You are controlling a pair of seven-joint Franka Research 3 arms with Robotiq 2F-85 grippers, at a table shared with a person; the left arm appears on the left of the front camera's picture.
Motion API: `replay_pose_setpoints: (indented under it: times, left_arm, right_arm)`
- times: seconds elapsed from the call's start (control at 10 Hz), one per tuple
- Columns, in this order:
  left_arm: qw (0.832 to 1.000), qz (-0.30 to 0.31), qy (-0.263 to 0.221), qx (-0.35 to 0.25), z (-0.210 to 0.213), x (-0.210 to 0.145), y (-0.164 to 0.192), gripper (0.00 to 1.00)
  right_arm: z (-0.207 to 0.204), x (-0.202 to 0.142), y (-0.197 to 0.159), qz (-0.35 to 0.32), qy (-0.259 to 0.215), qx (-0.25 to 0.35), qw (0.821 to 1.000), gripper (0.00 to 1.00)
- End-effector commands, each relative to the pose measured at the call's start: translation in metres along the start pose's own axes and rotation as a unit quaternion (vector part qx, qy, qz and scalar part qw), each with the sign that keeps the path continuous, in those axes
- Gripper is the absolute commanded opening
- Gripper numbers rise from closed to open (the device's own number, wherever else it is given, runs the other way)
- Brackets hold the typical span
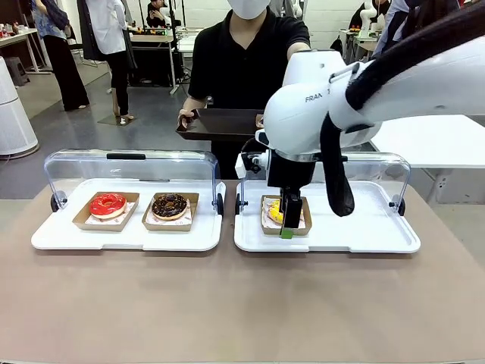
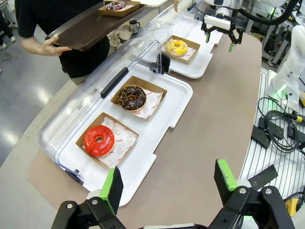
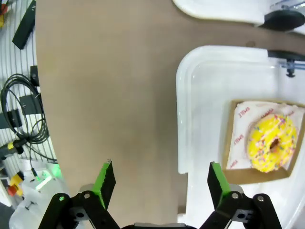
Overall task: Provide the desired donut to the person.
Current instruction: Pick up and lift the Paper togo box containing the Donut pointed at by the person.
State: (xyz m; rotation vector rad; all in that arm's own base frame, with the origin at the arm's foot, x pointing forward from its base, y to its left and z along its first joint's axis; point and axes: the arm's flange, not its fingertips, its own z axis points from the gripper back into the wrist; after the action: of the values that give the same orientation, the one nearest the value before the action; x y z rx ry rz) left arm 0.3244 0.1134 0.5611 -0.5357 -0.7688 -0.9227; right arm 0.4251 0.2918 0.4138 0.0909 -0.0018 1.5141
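Observation:
Four donuts lie in cardboard trays. A red donut (image 1: 107,205) (image 2: 99,140) and a chocolate donut (image 1: 169,205) (image 2: 131,97) share the left white tray (image 1: 61,236). A yellow sprinkled donut (image 1: 274,213) (image 2: 177,46) (image 3: 271,143) sits in the right white tray (image 1: 364,235) (image 3: 205,95). My right gripper (image 1: 286,224) (image 2: 219,31) (image 3: 162,183) hangs open just above that tray's near edge, beside the yellow donut and not touching it. My left gripper (image 2: 169,186) is open and empty, high over the table's near side. The person (image 1: 242,53) holds a dark serving tray (image 1: 220,125) (image 2: 90,26).
Clear hinged lids (image 1: 129,163) (image 1: 379,167) stand open behind both white trays. A sprinkled donut in a cardboard tray (image 2: 116,5) rests on the person's serving tray. Bare brown tabletop (image 1: 227,303) lies in front of the trays. Cables (image 2: 281,129) lie beside the table.

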Motion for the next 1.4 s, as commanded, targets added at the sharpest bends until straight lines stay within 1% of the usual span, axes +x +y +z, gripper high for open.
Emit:
replay_pose_setpoints:
  times: [0.0, 0.1, 0.4, 0.5, 0.6, 0.7, 0.8, 1.0, 1.1, 1.2, 1.3]
  left_arm:
    - [1.000, -0.005, -0.011, -0.003, 0.001, -0.001, 0.001, 1.00]
    - [1.000, -0.005, -0.011, -0.003, 0.001, -0.001, 0.001, 1.00]
    - [1.000, -0.005, -0.011, -0.003, 0.001, -0.001, 0.001, 1.00]
    - [1.000, -0.005, -0.011, -0.003, 0.001, -0.001, 0.001, 1.00]
    - [1.000, -0.005, -0.011, -0.003, 0.001, -0.001, 0.001, 1.00]
    - [1.000, -0.005, -0.011, -0.003, 0.001, -0.001, 0.001, 1.00]
    - [1.000, -0.005, -0.011, -0.003, 0.001, -0.001, 0.001, 1.00]
    - [1.000, -0.005, -0.011, -0.003, 0.001, -0.001, 0.001, 1.00]
    - [1.000, -0.005, -0.011, -0.003, 0.001, -0.001, 0.001, 1.00]
    - [1.000, -0.005, -0.011, -0.003, 0.001, -0.001, 0.001, 1.00]
    - [1.000, -0.005, -0.011, -0.003, 0.001, -0.001, 0.001, 1.00]
  right_arm:
    - [0.003, 0.011, -0.010, 0.009, 0.009, 0.002, 1.000, 1.00]
    - [0.000, 0.000, 0.000, 0.000, 0.000, 0.000, 1.000, 1.00]
    - [0.000, 0.000, 0.000, 0.000, 0.000, 0.000, 1.000, 1.00]
    - [0.001, 0.005, -0.006, 0.002, -0.003, 0.001, 1.000, 1.00]
    - [-0.006, 0.005, -0.010, 0.005, 0.007, -0.012, 1.000, 1.00]
    - [-0.014, 0.004, -0.020, 0.009, -0.006, -0.015, 1.000, 1.00]
    - [-0.020, 0.004, -0.026, 0.025, -0.012, -0.010, 1.000, 1.00]
    - [-0.029, 0.006, -0.036, 0.032, -0.021, -0.013, 0.999, 1.00]
    - [-0.033, 0.007, -0.040, 0.050, -0.037, -0.011, 0.998, 1.00]
    - [-0.038, 0.008, -0.045, 0.055, -0.038, -0.010, 0.998, 1.00]
    - [-0.043, 0.008, -0.050, 0.047, -0.033, -0.011, 0.998, 1.00]
